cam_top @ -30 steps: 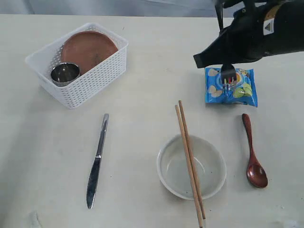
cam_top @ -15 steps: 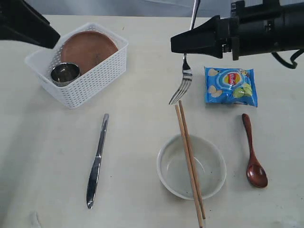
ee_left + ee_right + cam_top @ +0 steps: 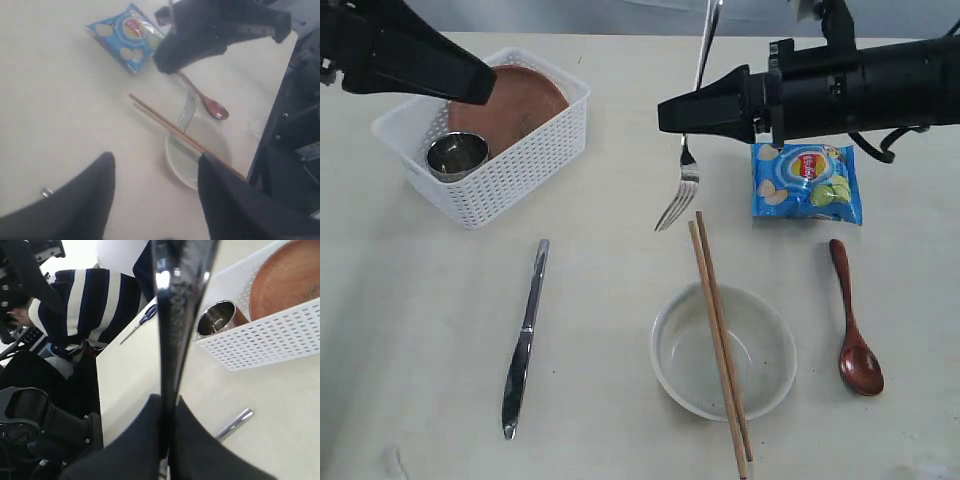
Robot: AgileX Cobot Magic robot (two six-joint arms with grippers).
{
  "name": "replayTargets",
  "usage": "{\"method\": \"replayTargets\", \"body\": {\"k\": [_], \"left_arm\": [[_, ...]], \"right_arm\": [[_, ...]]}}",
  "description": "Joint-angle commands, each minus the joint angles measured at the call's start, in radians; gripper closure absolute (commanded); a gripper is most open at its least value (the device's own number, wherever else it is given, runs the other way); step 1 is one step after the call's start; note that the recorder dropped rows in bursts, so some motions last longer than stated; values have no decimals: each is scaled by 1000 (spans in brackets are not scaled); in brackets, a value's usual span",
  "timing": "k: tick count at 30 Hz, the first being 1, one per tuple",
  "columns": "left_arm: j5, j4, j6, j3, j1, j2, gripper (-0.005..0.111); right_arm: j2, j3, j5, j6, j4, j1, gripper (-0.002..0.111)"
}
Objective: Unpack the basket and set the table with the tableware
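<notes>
The white basket point(image 3: 510, 165) stands at the back left with the reddish-brown plate point(image 3: 510, 100) and steel cup point(image 3: 456, 153) inside. My left gripper point(image 3: 485, 88) hovers over it, open and empty point(image 3: 156, 165). My right gripper point(image 3: 680, 108) is shut on the steel fork point(image 3: 682, 185), which hangs tines down above the table point(image 3: 610, 280), just behind the chopsticks point(image 3: 718, 335). They lie across the pale bowl point(image 3: 680, 375). The knife point(image 3: 525, 335) lies left of the bowl and the wooden spoon point(image 3: 853, 330) right of it. The right wrist view shows the fingers point(image 3: 145, 440) clamped on the fork handle point(image 3: 175, 315).
A blue chips bag point(image 3: 807, 180) lies under the right arm, behind the spoon. A person in a striped shirt point(image 3: 85, 310) sits past the table's edge in the right wrist view. The basket point(image 3: 265, 340), cup point(image 3: 217, 317) and knife point(image 3: 235, 424) show there too.
My right gripper has carried the fork leftward, from over the chips bag to above the chopsticks' far ends. The left arm has come into view and reached over the basket.
</notes>
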Motion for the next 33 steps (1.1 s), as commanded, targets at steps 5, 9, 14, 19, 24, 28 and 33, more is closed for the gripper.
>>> {"method": "replayTargets", "body": {"k": [5, 9, 14, 19, 24, 28, 33], "left_arm": [[17, -146, -2, 36, 2, 145, 58], [50, -206, 89, 36, 2, 246, 58], [50, -232, 218, 36, 2, 338, 58], [50, -235, 301, 36, 2, 418, 58], [50, -294, 332, 36, 2, 490, 58], [50, -321, 363, 36, 2, 521, 58], [50, -366, 374, 36, 2, 538, 58]], "right_arm": [[0, -108, 19, -8, 22, 116, 109], [8, -142, 19, 15, 22, 147, 109], [13, -147, 19, 38, 10, 150, 109], [13, -147, 19, 67, -2, 148, 109], [13, -147, 19, 104, -4, 148, 109], [13, -147, 19, 124, -19, 148, 109], [13, -147, 19, 138, -22, 160, 109]]}}
